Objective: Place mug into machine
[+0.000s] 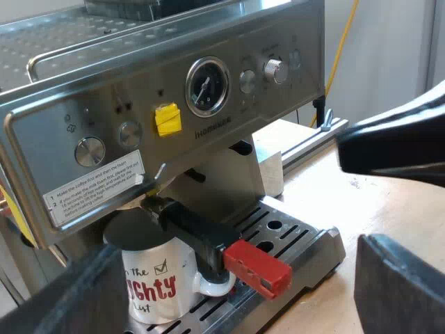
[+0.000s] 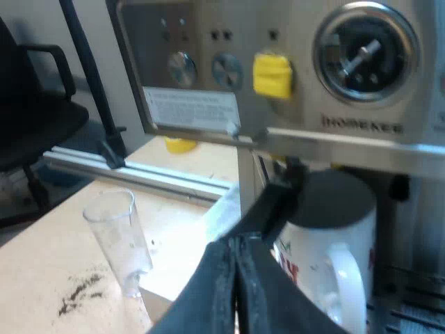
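Two fingers of the left gripper are spread, empty; the mug sits on the drip tray of the espresso machine, under the locked holder. On the right gripper they press together beside the mug.

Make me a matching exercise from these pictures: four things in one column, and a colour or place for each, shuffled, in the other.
Things:
1. mug
2. measuring glass
3. handle end
4. tape patch on the front panel

Matches:
A. red
B. yellow
C. upright on the table beside the espresso machine
D. on the drip tray, under the holder

Pairs: 1-D, 2-C, 3-A, 4-B
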`<state>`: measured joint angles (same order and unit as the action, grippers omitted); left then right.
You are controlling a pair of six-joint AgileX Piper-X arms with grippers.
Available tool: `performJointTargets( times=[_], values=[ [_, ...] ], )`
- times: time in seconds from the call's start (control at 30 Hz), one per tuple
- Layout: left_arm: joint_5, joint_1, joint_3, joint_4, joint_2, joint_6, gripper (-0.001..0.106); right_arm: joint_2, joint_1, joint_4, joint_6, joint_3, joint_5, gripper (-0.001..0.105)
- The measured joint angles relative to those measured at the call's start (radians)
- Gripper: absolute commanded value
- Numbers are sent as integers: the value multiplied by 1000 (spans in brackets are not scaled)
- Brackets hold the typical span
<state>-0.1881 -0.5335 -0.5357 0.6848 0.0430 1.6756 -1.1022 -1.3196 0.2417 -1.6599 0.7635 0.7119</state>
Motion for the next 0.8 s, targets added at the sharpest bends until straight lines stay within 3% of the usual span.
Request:
performJointTargets(
  times=[0.4,0.8],
  values=[
    [-29,0,0,0,0,0,69,-204,2,2,0,163,85,0],
    [-29,0,-83,89,0,0,69,-270,68,46,0,179,92,0]
  ],
)
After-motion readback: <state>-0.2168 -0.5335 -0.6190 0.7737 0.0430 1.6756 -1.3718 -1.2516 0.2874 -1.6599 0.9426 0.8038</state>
